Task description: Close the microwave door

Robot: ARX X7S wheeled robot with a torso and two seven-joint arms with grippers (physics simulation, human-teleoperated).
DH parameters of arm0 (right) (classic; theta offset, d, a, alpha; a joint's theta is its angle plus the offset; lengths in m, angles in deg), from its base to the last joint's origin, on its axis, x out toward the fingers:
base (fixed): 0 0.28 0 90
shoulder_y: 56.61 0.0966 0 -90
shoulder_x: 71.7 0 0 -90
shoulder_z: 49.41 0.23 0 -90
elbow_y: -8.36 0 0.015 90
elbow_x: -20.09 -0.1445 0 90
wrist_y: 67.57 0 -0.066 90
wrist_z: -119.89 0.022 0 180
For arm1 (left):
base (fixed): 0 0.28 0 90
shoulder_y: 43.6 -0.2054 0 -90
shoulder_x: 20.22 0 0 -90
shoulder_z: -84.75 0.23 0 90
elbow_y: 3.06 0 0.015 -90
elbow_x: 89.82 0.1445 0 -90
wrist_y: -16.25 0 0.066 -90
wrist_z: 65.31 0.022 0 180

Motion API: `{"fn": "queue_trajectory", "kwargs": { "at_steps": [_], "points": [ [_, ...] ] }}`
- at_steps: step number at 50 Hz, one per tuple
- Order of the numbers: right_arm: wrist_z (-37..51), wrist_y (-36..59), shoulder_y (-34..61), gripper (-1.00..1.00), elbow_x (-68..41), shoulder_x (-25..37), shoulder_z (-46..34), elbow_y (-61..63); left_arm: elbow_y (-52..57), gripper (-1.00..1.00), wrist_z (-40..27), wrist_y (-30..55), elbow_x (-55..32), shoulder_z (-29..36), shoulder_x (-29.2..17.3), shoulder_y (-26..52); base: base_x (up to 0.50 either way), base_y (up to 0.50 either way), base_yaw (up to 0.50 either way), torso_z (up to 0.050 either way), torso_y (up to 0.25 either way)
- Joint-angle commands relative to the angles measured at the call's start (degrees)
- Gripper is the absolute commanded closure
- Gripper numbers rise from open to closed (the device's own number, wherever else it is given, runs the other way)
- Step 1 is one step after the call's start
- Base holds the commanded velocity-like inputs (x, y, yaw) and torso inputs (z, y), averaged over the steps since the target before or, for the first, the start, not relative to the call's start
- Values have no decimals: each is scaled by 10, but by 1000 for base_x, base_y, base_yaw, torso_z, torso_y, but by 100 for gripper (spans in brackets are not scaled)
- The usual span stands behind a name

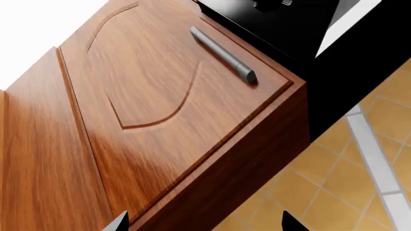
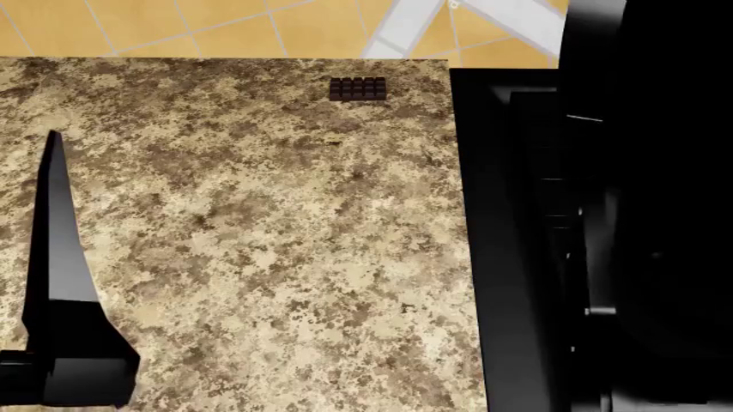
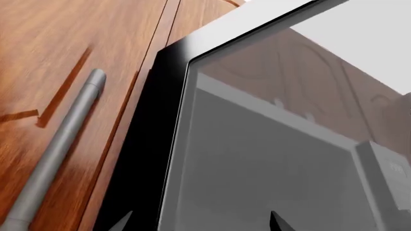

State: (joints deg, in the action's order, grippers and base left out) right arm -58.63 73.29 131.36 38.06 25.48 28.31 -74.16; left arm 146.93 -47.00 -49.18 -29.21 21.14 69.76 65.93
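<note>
The left end effector (image 1: pixel 202 222) showed only as two fingertip points at the edge of its wrist view, spread apart with nothing between them, so it read as released. Ahead of it stood a wooden cabinet door (image 1: pixel 160 120) with a grey bar handle (image 1: pixel 223 54), and past the cabinet's corner a tiled wall (image 1: pixel 359 173). Nothing there belonged to the task, so this arm was best kept idle and clear.

In the head view a speckled tabletop (image 2: pixel 252 223) carried a small dark chocolate bar (image 2: pixel 357 88) near its far edge, with black robot parts at both sides.

The right end effector (image 3: pixel 200 220) likewise showed two separated tips gripping nothing, released. Directly in front of it, and close, was the microwave door (image 3: pixel 270 159), a black frame around glass through which the grey cavity showed; whether it touched the door could not be told. A second cabinet handle (image 3: pixel 57 149) lay beside that frame.

To close the door well, the right arm probably needed a flat, steady push on the frame rather than the glass, following the hinge's arc until it latched.
</note>
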Motion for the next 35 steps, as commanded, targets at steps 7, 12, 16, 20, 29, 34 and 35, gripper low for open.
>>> {"fn": "queue_trajectory", "kwargs": {
  "at_steps": [7,12,16,20,29,34,35],
  "points": [
    [14,-25,4,-100,-26,3,26,-39,0,-100,12,20,5,9,0,21,0,0,0,0,0],
    [25,-34,13,-100,-38,-1,45,-73,0,-100,16,29,12,16,0,30,0,0,0,0,0],
    [37,-46,17,-100,-44,-2,57,-97,0,-100,21,40,16,20,0,41,0,0,0,0,0],
    [47,-50,21,-100,-43,2,61,-118,0,-100,20,34,18,22,0,37,0,0,0,0,0],
    [76,-81,33,-100,-41,8,64,-189,0,-100,24,48,24,32,0,48,0,0,0,0,0],
    [80,-87,35,-100,-48,7,69,-207,0,-100,25,49,24,31,0,48,0,0,0,0,0],
    [82,-90,36,-100,-49,7,71,-210,0,-100,24,47,25,32,0,47,0,0,0,0,0]
  ]
}}
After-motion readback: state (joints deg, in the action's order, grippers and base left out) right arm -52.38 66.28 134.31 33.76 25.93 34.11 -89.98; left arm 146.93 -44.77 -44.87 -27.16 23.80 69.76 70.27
